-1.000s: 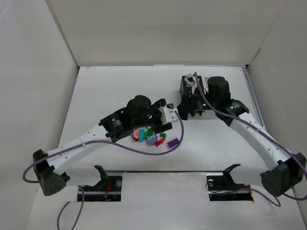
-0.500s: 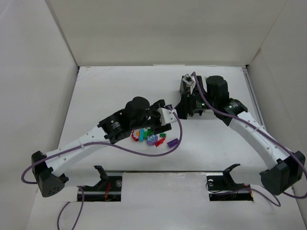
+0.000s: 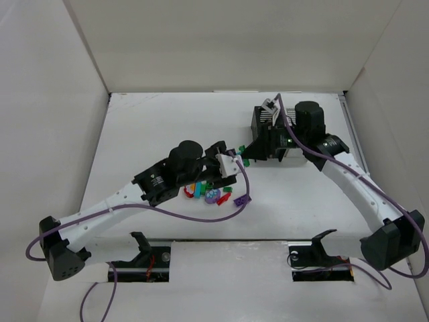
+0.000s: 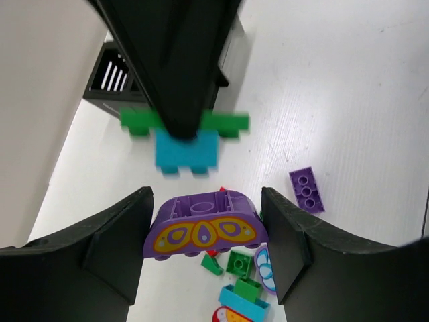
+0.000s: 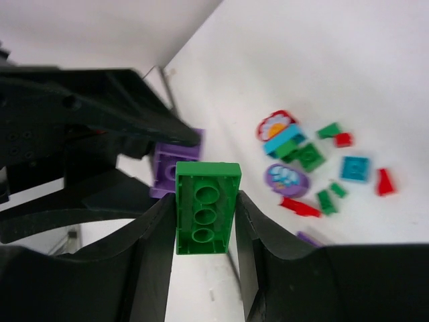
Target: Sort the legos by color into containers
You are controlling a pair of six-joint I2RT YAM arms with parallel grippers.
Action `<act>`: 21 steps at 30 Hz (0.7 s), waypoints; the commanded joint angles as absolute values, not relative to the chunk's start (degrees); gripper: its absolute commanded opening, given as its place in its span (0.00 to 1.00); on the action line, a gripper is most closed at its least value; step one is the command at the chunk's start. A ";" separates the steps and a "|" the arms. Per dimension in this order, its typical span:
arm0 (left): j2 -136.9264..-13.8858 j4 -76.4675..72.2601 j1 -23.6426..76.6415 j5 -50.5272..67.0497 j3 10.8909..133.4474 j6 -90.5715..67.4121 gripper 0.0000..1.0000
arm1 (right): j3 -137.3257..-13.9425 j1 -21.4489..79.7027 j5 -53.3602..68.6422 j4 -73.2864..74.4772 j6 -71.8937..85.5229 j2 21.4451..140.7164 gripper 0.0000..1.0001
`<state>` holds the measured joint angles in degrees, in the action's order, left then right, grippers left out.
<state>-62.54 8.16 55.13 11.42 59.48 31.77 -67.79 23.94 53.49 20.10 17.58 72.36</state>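
Note:
My left gripper (image 4: 206,209) is shut on a purple arched lego with a yellow butterfly print (image 4: 203,229), held well above the table. My right gripper (image 5: 204,201) is shut on a flat green lego (image 5: 206,206), and it hangs close in front of the left gripper (image 3: 231,165). In the top view the right gripper (image 3: 249,156) is beside the lego pile (image 3: 211,191) of green, teal, red and purple pieces. A teal lego (image 4: 188,151) and a purple lego (image 4: 308,190) lie loose. The black container (image 3: 258,119) stands behind. The white container (image 3: 271,107) is mostly hidden by the right arm.
White walls close in the table on the left, back and right. The two arms nearly touch near the table's middle. The black bin's slatted side (image 4: 114,75) sits just beyond the right gripper.
The right gripper's jaws have closed on the green lego and its wrist has shifted slightly. The left arm has drawn back a little, still holding the purple lego.

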 commanded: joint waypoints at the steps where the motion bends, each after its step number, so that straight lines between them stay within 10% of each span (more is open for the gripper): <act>1: -60.03 8.00 55.11 9.93 57.93 30.06 0.53 | -70.58 18.47 53.17 17.14 15.64 70.93 0.30; 13: -60.56 2.31 55.11 4.84 56.87 27.34 0.50 | -70.66 8.62 51.69 17.67 15.64 69.18 0.27; 21: -75.47 -11.87 47.48 0.07 67.56 7.23 0.52 | -68.65 7.56 6.05 23.63 25.22 59.16 0.28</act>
